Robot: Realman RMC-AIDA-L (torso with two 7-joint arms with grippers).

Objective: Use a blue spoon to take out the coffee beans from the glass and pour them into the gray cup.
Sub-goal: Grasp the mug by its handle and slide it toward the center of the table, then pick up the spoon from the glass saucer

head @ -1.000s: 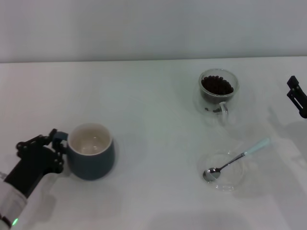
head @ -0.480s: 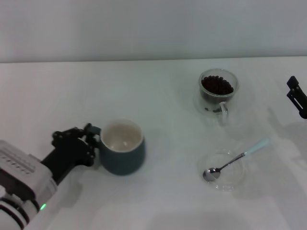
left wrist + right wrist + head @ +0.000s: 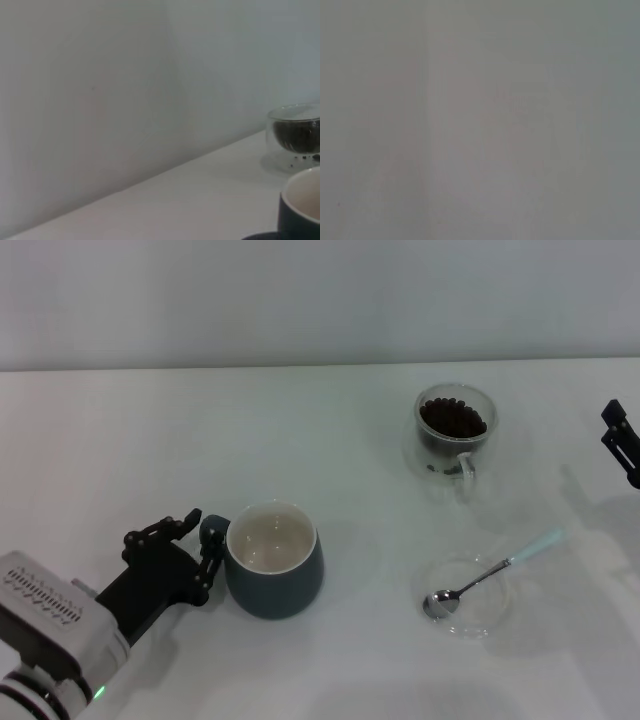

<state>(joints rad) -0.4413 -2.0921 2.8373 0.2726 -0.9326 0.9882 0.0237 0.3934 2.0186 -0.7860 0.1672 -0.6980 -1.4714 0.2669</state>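
Note:
The gray cup [image 3: 272,560], dark blue-gray with a cream inside, stands upright at the front left of the table; its rim also shows in the left wrist view [image 3: 301,207]. My left gripper [image 3: 204,543] is opening at its small handle. The glass [image 3: 455,435] with coffee beans [image 3: 452,418] stands at the back right and shows in the left wrist view [image 3: 295,132] too. The blue spoon [image 3: 495,570] lies with its bowl in a shallow clear dish [image 3: 487,622] and its pale blue handle pointing right. My right gripper [image 3: 622,443] is parked at the right edge.
The white table [image 3: 330,440] ends at a plain wall behind. The right wrist view shows only a blank grey surface.
My left gripper has slid the gray cup to the right across the table, toward the middle. The glass, spoon, dish and right arm have not moved.

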